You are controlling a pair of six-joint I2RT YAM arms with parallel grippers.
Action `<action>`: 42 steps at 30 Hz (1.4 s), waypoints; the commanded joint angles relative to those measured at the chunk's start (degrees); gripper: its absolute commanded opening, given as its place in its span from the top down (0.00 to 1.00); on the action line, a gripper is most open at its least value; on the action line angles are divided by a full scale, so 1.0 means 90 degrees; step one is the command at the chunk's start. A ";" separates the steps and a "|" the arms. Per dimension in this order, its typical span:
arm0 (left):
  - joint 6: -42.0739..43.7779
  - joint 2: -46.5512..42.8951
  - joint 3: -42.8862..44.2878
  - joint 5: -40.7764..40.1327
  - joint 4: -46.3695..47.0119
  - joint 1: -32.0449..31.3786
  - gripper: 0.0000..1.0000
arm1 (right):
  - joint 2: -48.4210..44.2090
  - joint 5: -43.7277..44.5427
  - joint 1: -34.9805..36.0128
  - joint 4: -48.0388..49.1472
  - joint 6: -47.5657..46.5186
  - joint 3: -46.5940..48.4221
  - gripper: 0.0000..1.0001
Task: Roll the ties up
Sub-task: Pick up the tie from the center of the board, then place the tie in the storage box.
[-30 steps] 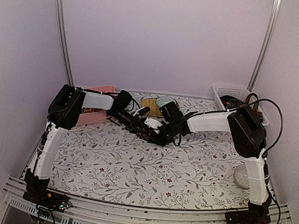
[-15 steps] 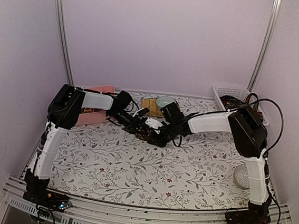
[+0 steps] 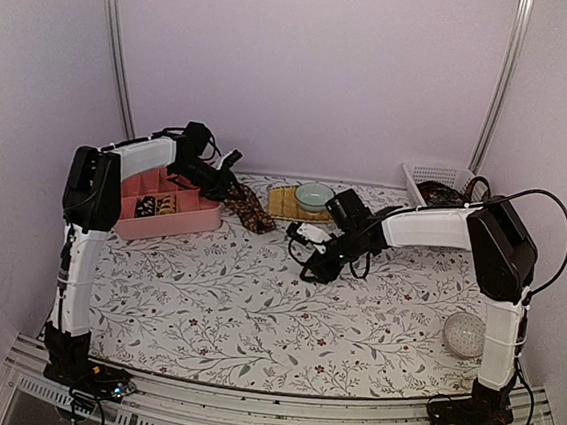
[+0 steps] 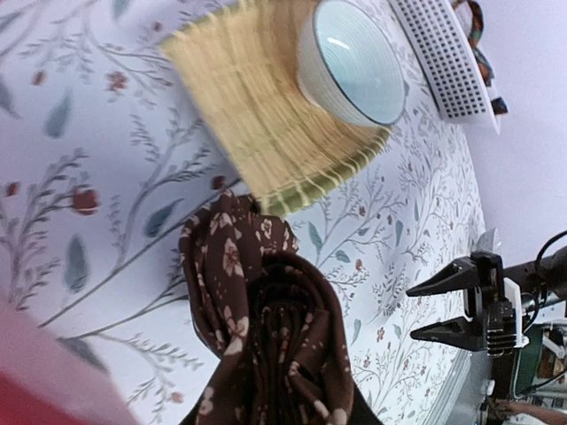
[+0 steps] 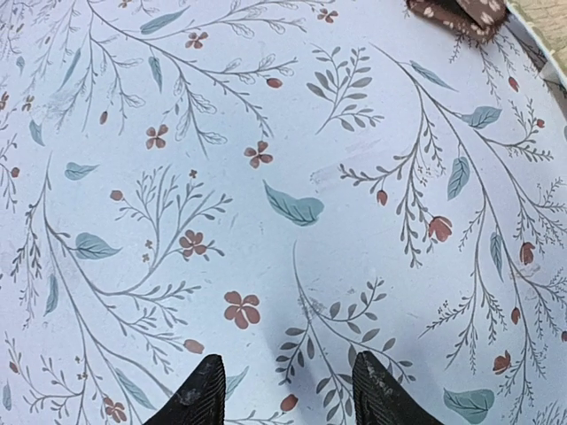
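Apparently, tie (image 4: 266, 341) in left fingers (image 3: 225, 175).

A lab booth, shown by bare walls (image 3: 307, 74) and aluminium rails (image 3: 119, 56).

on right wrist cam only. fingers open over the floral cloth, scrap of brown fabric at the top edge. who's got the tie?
Observer: The left gripper has it. The brown tie hangs from its jaws just right of the pink compartment tray.
Operator: rolled?
Observer: Not a tight roll. The left wrist view shows loose, bunched folds, with the tie's end drooping beside the woven mat.
Operator: anything on that mat?
Observer: A pale bowl sits on one end of it.
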 commanded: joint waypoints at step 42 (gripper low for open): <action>-0.0982 0.0257 0.0776 -0.3058 -0.2046 0.0663 1.00 | -0.1262 -0.0476 0.0118 -0.0356 0.0586 0.0022 0.52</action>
